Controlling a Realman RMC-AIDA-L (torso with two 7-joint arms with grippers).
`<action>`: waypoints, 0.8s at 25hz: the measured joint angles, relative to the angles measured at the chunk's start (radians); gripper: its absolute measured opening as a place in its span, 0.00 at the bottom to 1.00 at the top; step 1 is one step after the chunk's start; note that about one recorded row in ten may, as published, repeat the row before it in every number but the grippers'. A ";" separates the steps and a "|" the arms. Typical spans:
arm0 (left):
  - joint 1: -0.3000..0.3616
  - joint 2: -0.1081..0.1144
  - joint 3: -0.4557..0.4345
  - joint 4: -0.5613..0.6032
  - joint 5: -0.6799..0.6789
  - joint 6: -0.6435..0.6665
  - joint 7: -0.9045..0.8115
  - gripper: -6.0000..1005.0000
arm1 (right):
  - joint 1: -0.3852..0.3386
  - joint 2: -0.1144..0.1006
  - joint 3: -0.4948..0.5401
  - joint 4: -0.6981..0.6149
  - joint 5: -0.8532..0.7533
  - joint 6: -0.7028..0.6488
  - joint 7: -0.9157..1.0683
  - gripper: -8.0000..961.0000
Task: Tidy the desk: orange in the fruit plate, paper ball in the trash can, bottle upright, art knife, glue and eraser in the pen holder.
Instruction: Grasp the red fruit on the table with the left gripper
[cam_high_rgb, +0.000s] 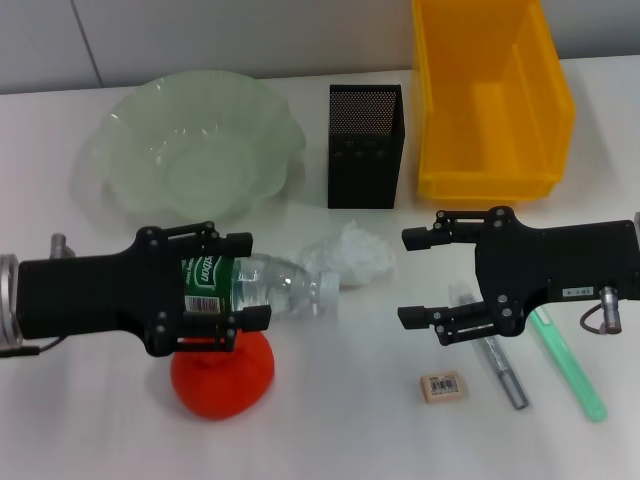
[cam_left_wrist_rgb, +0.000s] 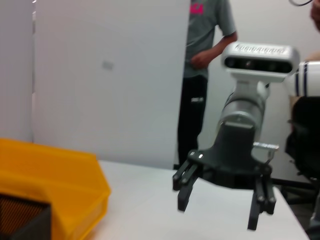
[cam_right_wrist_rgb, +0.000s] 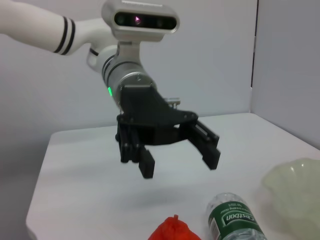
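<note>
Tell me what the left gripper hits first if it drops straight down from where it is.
Probably the bottle: the open left gripper hangs with a finger on each side of it. The orange lies beside it. Height above the bottle is unclear.

One bottle (cam_high_rgb: 270, 287), one orange (cam_high_rgb: 222, 372), one eraser (cam_high_rgb: 441, 386).

Bright, even light is falling from overhead, washing the white table (cam_high_rgb: 90, 440) nearly flat. The orange (cam_high_rgb: 222, 378) is casting only a soft shadow (lower left of the head view). Both wrist views are looking hazy, their far backgrounds slightly out of focus.
</note>
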 joint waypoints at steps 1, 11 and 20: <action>0.019 -0.006 0.004 -0.001 0.004 -0.030 0.010 0.80 | 0.002 0.000 -0.002 0.004 0.000 0.005 0.000 0.85; 0.056 -0.018 -0.005 -0.034 0.113 -0.108 0.007 0.80 | 0.007 0.000 -0.003 0.030 0.000 0.016 0.000 0.85; 0.078 -0.018 0.000 -0.047 0.147 -0.178 0.003 0.80 | 0.012 0.000 -0.003 0.046 -0.001 0.019 0.000 0.85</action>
